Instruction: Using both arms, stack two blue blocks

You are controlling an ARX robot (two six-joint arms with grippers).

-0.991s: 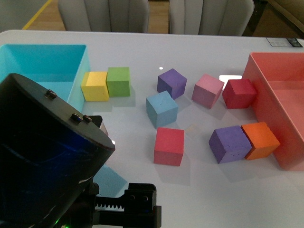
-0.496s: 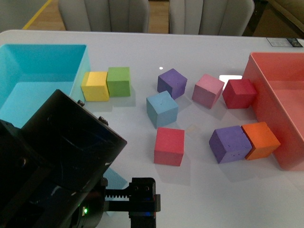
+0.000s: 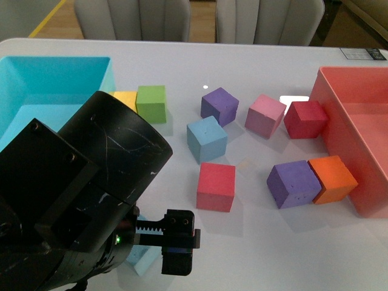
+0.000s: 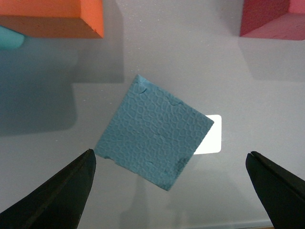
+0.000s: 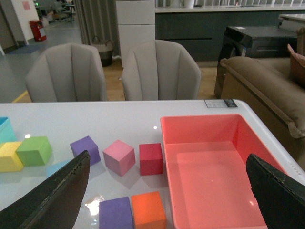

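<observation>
The near block [image 4: 153, 131] lies on the table [image 3: 260, 254] under the left claw [image 4: 169, 157], the far block [image 3: 207, 139] behind and rightward.

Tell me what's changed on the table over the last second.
The left arm swung forward and right in the front view, now hiding most of the yellow block. The left gripper is open above the near blue block; nothing is grasped. The far blue block and the other visible cubes stayed put.

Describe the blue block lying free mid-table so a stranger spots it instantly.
On the white table, look midway between the turquoise bin and the salmon bin. The blue block sits between a purple cube and a red cube, the sole sky-blue cube among them.
</observation>
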